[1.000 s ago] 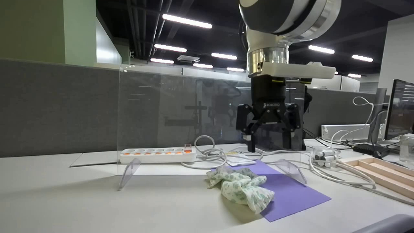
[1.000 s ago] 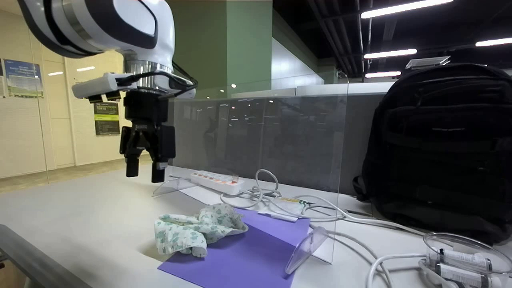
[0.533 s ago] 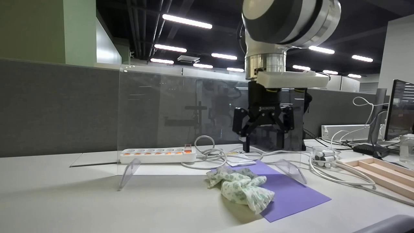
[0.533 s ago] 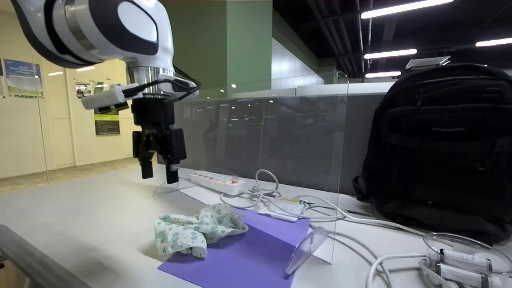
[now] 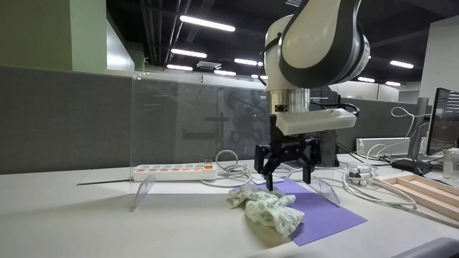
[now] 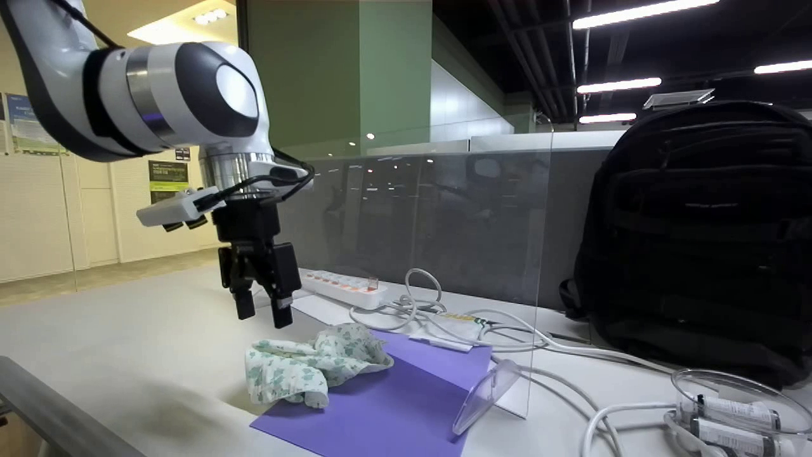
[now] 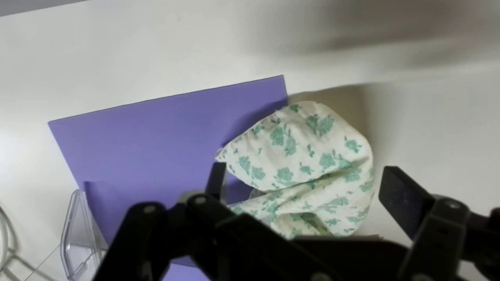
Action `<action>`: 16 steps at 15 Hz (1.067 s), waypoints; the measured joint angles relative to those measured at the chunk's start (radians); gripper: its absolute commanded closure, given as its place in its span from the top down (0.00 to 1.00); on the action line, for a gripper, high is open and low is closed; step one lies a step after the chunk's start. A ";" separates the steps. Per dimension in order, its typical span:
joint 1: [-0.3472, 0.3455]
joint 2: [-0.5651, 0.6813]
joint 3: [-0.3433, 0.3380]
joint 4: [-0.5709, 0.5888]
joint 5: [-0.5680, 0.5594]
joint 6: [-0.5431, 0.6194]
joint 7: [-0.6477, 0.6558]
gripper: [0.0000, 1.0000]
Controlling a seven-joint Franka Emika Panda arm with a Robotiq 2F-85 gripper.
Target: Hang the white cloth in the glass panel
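The white cloth with green flower print lies crumpled, partly on the purple sheet and partly on the table, in both exterior views point(image 5: 269, 211) point(image 6: 292, 374) and the wrist view point(image 7: 308, 152). The clear panel stands upright behind the cloth in both exterior views point(image 5: 179, 118) point(image 6: 406, 222). One of its clear feet shows in the wrist view point(image 7: 76, 238). My gripper point(image 5: 288, 183) is open and empty, pointing down above the cloth; it also shows in an exterior view point(image 6: 264, 318). In the wrist view its fingers point(image 7: 304, 175) are on either side of the cloth, which hides nothing between them.
A purple sheet point(image 5: 322, 215) lies under the cloth. Behind the panel are a white power strip point(image 5: 175, 173) and looped white cables point(image 6: 419, 304). A wooden tray point(image 5: 423, 193) and a clear cup with small bottles point(image 6: 739, 412) stand at the side. A black backpack point(image 6: 704, 241) stands behind.
The arm has moved down, bringing the open gripper from well above the table to a little above the cloth. The cloth and panel have not moved.
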State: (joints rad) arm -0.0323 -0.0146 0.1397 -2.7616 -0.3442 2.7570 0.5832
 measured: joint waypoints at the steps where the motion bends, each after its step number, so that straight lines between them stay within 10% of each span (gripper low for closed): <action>1: 0.001 0.019 0.000 0.004 -0.020 0.008 0.023 1.00; 11: 0.026 0.196 0.001 0.085 -0.050 0.069 0.099 1.00; 12: 0.031 0.210 0.001 0.095 -0.050 0.075 0.101 0.75; 16: 0.048 0.251 -0.003 0.124 -0.050 0.095 0.111 0.51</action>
State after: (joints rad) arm 0.0156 0.2368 0.1370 -2.6372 -0.3942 2.8520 0.6938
